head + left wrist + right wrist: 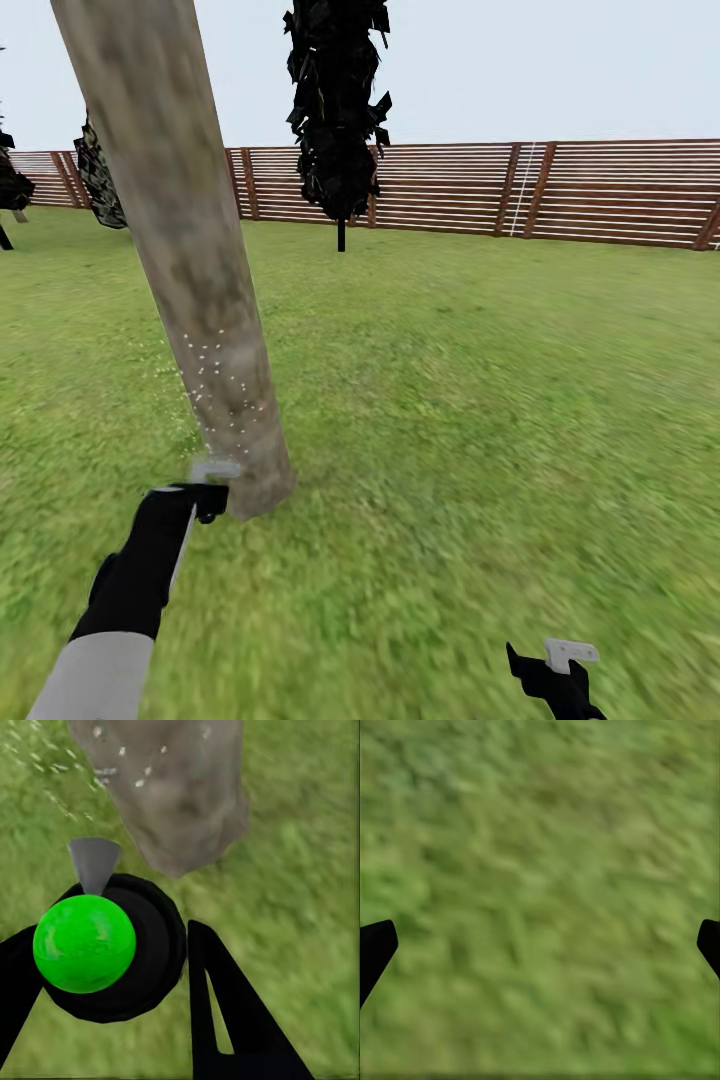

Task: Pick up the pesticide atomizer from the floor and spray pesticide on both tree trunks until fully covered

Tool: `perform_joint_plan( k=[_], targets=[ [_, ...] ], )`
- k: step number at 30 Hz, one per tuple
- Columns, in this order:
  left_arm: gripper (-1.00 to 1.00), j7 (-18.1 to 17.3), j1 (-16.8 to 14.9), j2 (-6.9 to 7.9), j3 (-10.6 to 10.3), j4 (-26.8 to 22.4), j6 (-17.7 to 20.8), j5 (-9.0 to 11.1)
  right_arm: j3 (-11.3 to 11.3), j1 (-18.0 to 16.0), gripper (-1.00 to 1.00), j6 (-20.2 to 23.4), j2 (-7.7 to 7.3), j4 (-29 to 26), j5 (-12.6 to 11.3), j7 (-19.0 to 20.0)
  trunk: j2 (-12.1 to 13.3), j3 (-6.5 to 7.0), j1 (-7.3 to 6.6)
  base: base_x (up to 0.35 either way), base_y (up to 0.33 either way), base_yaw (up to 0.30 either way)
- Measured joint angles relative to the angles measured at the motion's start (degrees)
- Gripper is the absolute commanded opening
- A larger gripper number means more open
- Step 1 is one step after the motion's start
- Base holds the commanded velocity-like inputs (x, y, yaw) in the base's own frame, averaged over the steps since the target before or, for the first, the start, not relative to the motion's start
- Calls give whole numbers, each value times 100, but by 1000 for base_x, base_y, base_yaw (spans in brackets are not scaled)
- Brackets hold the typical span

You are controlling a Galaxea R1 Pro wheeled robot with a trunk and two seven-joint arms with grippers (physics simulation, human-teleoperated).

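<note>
A thick tree trunk (pixel 190 250), mottled grey-brown and leaning, rises from the lawn at the left in the head view. White spray droplets speckle its lower part and the air beside it. My left gripper (pixel 200 497) is at the trunk's base, shut on the pesticide atomizer (pixel 214 468), whose grey nozzle points at the bark. In the left wrist view the atomizer (pixel 112 952) is a black round body with a bright green ball on it. Its nozzle faces the trunk's foot (pixel 180 802), between my black fingers (pixel 225 1012). My right gripper (pixel 556 672) hangs low at the right, open over grass (pixel 540 870).
A reddish-brown slat fence (pixel 600 195) closes the lawn at the back. A tall dark-leaved tree (pixel 338 110) on a thin stem stands before it, and dark bushes (pixel 98 180) sit at the far left. Open grass (pixel 480 420) stretches to the right of the trunk.
</note>
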Motion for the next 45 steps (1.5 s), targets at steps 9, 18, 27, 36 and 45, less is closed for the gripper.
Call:
perform_joint_plan(
  k=[9,18,27,36,45],
  targets=[
    [-100,354,9,-21,971,1654,-1771,-12,0,0,100,0,0,0,0,0,0,0,0,0,0,0],
    [-100,566,20,3,1138,2576,-2303,-17,1,0,100,0,0,0,0,9,0,0,0,21,-136,0],
    [-100,605,19,-17,1475,2622,-2392,-2,1,0,100,0,1,0,0,9,0,0,0,109,-270,159],
    [-100,614,20,4,1490,2707,-2403,1,1,0,100,0,77,0,0,5,0,0,0,121,-271,20],
    [-100,614,20,29,1488,2655,-2403,-6,1,0,100,0,142,1,1,0,0,0,0,88,-272,176]
  ],
)
